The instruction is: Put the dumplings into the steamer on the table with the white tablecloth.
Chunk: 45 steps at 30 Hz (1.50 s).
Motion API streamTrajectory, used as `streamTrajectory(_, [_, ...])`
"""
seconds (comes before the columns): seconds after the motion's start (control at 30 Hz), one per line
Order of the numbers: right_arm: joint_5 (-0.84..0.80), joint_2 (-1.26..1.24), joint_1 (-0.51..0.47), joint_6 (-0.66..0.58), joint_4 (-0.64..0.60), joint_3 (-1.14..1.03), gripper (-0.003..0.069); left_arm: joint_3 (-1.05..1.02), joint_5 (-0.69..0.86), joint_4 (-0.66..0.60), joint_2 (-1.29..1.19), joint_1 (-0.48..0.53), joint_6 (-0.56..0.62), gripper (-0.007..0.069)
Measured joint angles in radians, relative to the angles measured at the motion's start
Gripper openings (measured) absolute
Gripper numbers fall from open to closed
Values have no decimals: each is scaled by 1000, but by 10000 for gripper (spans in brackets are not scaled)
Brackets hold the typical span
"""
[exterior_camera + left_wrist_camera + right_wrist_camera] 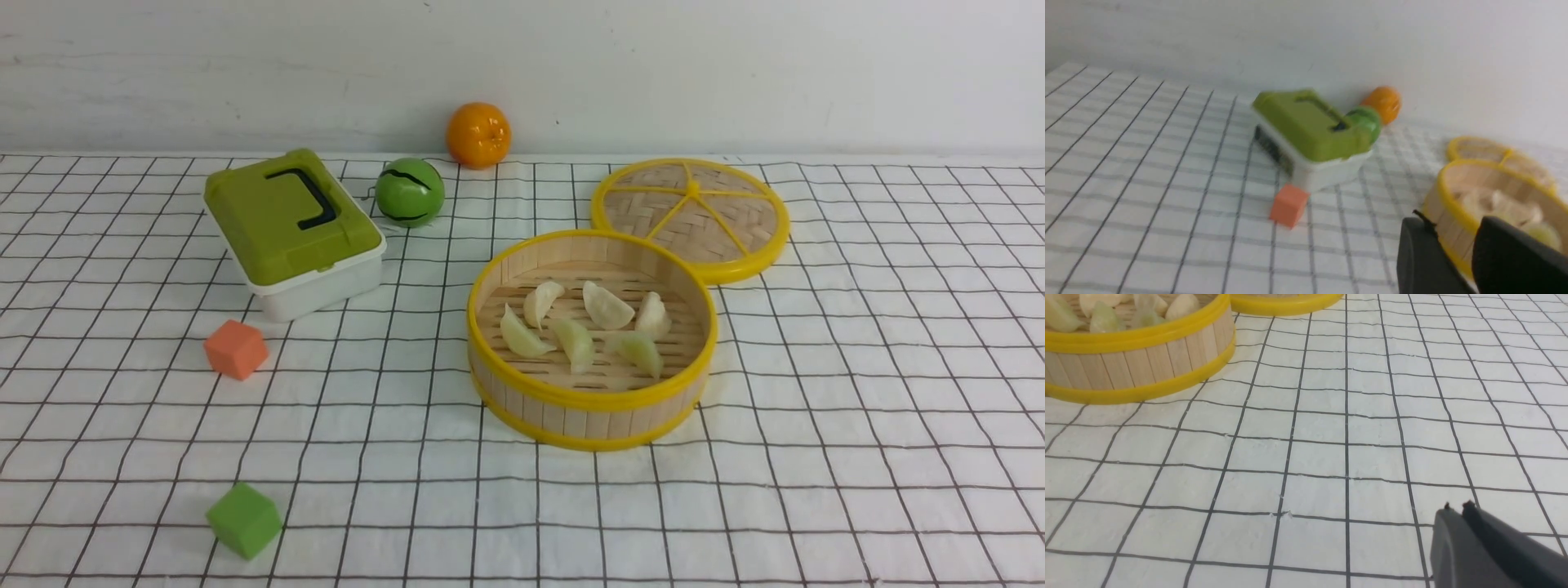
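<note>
The steamer (592,402) stands on the white grid tablecloth (857,425) right of centre. Several pale dumplings (606,306) lie on its slatted floor; no dumpling shows on the cloth. Neither gripper shows in the front view. In the left wrist view my left gripper (1453,230) is open and empty, in front of the steamer (1442,192) with the blurred dumplings (1498,202) inside. In the right wrist view my right gripper (1455,507) is shut and empty above bare cloth, to the right of the steamer (1139,359) and its dumplings (1106,318).
The woven lid (690,214) lies flat behind the steamer. A white box with a green lid (290,224), a green ball (410,192) and an orange (478,135) are at the back left. An orange cube (235,349) and a green cube (243,519) lie front left.
</note>
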<state>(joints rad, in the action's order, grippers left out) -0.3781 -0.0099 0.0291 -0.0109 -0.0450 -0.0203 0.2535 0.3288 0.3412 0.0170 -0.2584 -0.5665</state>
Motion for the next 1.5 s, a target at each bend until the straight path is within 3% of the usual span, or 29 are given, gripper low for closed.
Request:
streamTrajectory(0.03, [0,0,0,0,0,0,29,-3,-27,-27,0,14,40,193])
streamTrajectory(0.07, [0,0,0,0,0,0,31,-25,-118,-148,0,68,158,181])
streamTrajectory(0.1, [0,0,0,0,0,0,31,-27,-136,-160,0,80,187,176])
streamTrajectory(0.13, [0,0,0,0,0,0,34,-57,-197,-260,0,125,306,139])
streamTrajectory(0.33, [0,0,0,0,0,0,41,-126,-201,-352,0,202,495,-13])
streamTrajectory(0.57, [0,0,0,0,0,0,51,-272,-126,-363,0,207,515,-13])
streamTrajectory(0.9, [0,0,0,0,0,0,63,-283,51,-372,0,207,518,-13])
streamTrajectory(1.5, [-1,0,0,0,1,1,83,-283,60,-375,0,207,518,-13])
